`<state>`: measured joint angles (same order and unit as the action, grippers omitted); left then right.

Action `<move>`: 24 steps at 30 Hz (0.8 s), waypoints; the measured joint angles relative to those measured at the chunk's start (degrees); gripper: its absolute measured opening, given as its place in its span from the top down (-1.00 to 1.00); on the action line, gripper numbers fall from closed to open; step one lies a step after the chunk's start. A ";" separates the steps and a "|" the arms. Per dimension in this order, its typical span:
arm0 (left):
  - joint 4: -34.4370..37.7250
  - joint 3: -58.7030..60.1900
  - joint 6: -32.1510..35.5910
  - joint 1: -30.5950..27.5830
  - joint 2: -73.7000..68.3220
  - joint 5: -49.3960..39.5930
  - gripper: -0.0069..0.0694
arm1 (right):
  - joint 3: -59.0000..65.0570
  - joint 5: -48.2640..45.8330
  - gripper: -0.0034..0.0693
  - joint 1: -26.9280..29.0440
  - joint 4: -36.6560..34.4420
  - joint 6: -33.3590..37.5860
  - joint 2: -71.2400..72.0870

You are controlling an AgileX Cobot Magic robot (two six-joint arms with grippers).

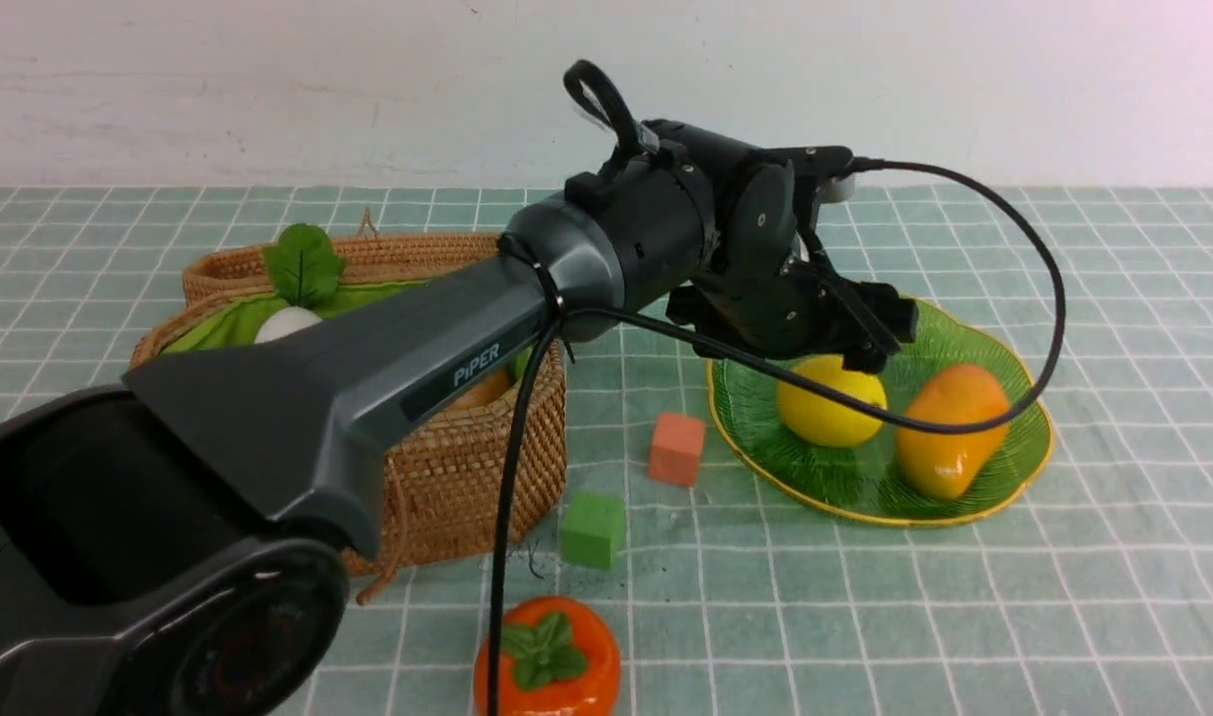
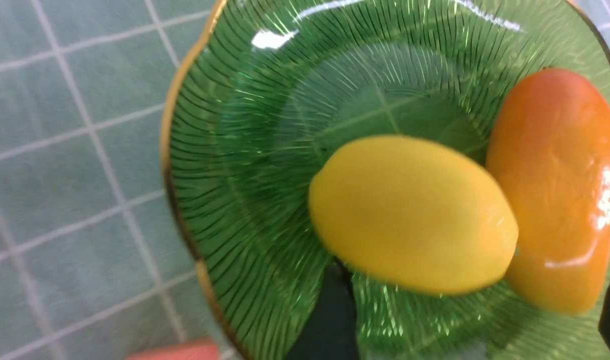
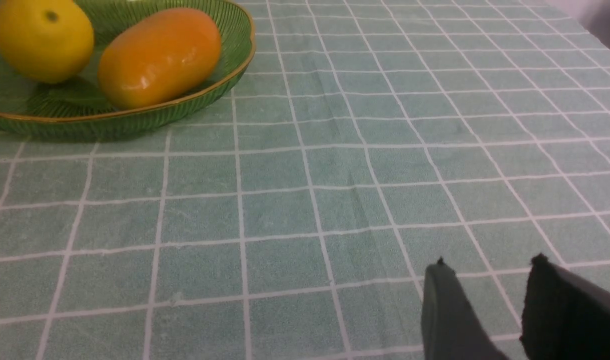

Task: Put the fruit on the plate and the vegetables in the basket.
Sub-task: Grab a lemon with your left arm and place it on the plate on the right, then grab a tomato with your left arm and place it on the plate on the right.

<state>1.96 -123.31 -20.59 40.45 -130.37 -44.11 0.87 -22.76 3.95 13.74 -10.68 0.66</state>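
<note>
Plate (image 1: 1024, 452) holds two fruits; left tool (image 2: 465, 325) wide, right tool (image 3: 485, 310) narrow, empty.

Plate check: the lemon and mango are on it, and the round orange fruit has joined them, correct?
Not quite. The plate holds the lemon and mango, but the round orange fruit sits on the tablecloth, as the front view shows.

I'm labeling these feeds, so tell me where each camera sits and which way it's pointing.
Front: between the arms, looking forward over basket and plate; left arm shows.
Left wrist: above the plate, facing down at lemon and mango; finger shows.
Right wrist: low over the tablecloth; right gripper shows.
All share the lemon and mango.
</note>
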 joint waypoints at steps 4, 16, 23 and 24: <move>-3.21 0.00 2.17 0.00 4.49 -10.22 -0.73 | 0.00 0.00 0.25 0.00 0.00 0.00 0.00; -5.51 27.32 3.43 -0.10 36.76 -21.31 -0.62 | 0.00 0.00 0.25 0.00 0.00 0.00 0.00; 3.50 51.19 -1.09 -0.17 42.48 -15.44 -0.62 | 0.00 0.00 0.25 0.00 0.00 0.00 0.00; 5.52 55.58 -1.25 -0.17 41.68 -11.79 -0.62 | 0.00 0.00 0.25 0.00 0.00 0.00 0.00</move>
<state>7.48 -67.73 -21.84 40.28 -88.69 -55.90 0.87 -22.76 3.95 13.74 -10.68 0.66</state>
